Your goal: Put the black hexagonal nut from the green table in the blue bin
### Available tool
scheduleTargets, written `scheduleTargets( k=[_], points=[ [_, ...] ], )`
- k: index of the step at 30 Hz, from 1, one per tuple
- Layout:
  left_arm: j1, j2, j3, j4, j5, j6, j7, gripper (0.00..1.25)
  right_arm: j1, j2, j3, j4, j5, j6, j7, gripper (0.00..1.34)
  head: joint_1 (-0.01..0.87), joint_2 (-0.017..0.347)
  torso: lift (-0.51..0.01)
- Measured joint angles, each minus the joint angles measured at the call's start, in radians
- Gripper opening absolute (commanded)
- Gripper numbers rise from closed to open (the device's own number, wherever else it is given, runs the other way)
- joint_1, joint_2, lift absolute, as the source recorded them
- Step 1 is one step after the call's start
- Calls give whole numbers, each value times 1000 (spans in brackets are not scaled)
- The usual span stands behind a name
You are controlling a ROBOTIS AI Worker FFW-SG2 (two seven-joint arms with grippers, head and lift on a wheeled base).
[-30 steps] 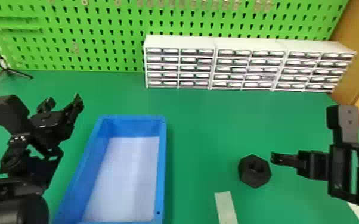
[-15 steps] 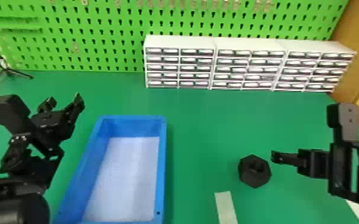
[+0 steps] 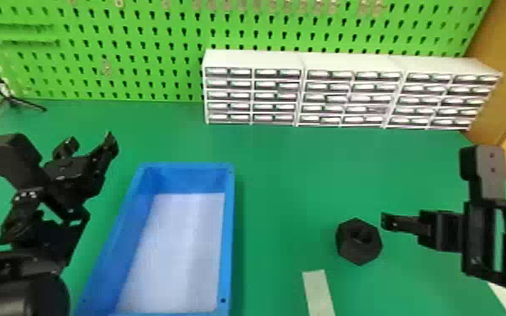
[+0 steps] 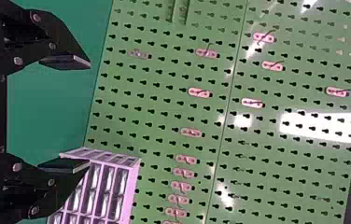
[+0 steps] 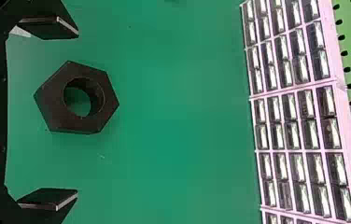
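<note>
On the table [image 3: 285, 189], at three o'clock from the bin [image 3: 227, 235], the nut [image 5: 47, 112] sits off-centre between the right gripper's [image 5: 77, 113] wide-spread fingers — so closing unevenly could catch a corner first and twist it away.

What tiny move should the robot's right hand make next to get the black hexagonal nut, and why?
I'd guess the black right gripper should ease down a little toward the black hexagonal nut before closing. Its flat fingers are spread open, and from its wrist the nut appears lined up between them, lying ungripped on the green table.
</note>
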Motion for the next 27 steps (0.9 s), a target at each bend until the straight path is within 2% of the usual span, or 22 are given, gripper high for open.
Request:
scheduleTargets(
  k=[15, 27],
  points=[
    [1, 0, 0, 0, 10, 1, 0, 746, -15, -2, -1, 14, 16, 23, 0, 1233, 692, 8, -97],
    [-2, 0, -4, 0, 10, 12, 0, 746, -81, -30, 25, 88, 28, 40, 0, 1233, 692, 8, -97]
  ],
)
